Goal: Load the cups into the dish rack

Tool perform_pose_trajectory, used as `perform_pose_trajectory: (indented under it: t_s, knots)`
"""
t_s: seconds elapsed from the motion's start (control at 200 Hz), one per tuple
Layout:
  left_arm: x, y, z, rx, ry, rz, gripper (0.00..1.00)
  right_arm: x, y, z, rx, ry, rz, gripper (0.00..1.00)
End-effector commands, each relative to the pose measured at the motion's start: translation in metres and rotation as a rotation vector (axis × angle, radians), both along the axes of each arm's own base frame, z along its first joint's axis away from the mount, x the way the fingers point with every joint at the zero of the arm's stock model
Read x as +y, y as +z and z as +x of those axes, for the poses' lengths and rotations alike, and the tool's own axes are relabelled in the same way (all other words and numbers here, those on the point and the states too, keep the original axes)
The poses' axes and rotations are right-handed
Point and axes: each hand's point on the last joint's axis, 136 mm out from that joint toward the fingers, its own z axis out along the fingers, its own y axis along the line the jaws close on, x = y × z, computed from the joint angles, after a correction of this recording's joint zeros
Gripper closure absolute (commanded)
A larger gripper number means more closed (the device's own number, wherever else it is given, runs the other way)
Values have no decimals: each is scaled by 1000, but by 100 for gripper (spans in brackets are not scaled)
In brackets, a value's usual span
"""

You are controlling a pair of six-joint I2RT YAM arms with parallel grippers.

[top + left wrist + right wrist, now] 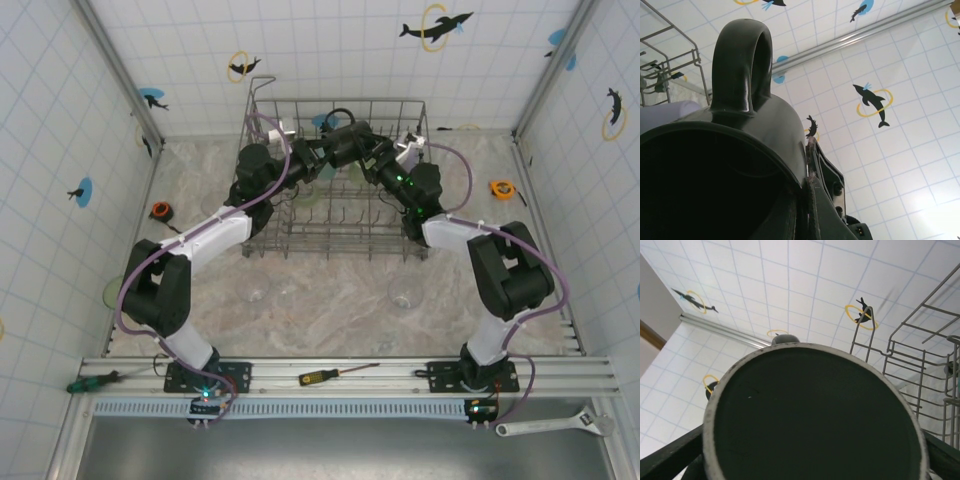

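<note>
A black mug (345,142) hangs above the back of the grey wire dish rack (300,238), between both grippers. My left gripper (322,152) is shut on its rim: in the left wrist view one finger (815,170) presses the outside of the mug (740,100) and the handle points up. My right gripper (373,150) flanks the mug from the other side. The mug's flat base (810,415) faces the right wrist camera, with a finger (670,455) against each side. Clear glasses (405,292) (285,290) stand on the table in front of the rack.
A pale green cup (110,290) sits by the left wall. Orange tape measures (160,210) (500,187) lie on either side of the rack. Rack wires (920,365) rise close on the right of the right wrist view. Screwdrivers (338,374) and a wrench (555,425) lie on the near rail.
</note>
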Motion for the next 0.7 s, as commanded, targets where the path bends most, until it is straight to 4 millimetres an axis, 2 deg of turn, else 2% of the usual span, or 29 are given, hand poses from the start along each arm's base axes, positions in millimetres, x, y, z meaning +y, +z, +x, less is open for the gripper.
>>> perform_pose_trajectory:
  t_s: [0.0, 0.255, 0.515, 0.586, 0.696]
  knots:
    - [-5, 22, -11, -90, -39, -47, 100, -4, 35, -1, -143, -22, 45, 17]
    - [-12, 9, -9, -53, -85, -54, 100, -11, 45, -9, -216, -36, 67, 39]
    - [-14, 4, -10, -51, -95, -19, 100, -21, 52, -14, -256, -59, 97, 46]
    - [-12, 2, -10, -51, -82, 0, 100, -23, 52, -13, -258, -66, 80, 50]
    - [-10, -3, -9, -49, -63, 33, 91, -27, 53, -14, -265, -80, 67, 54]
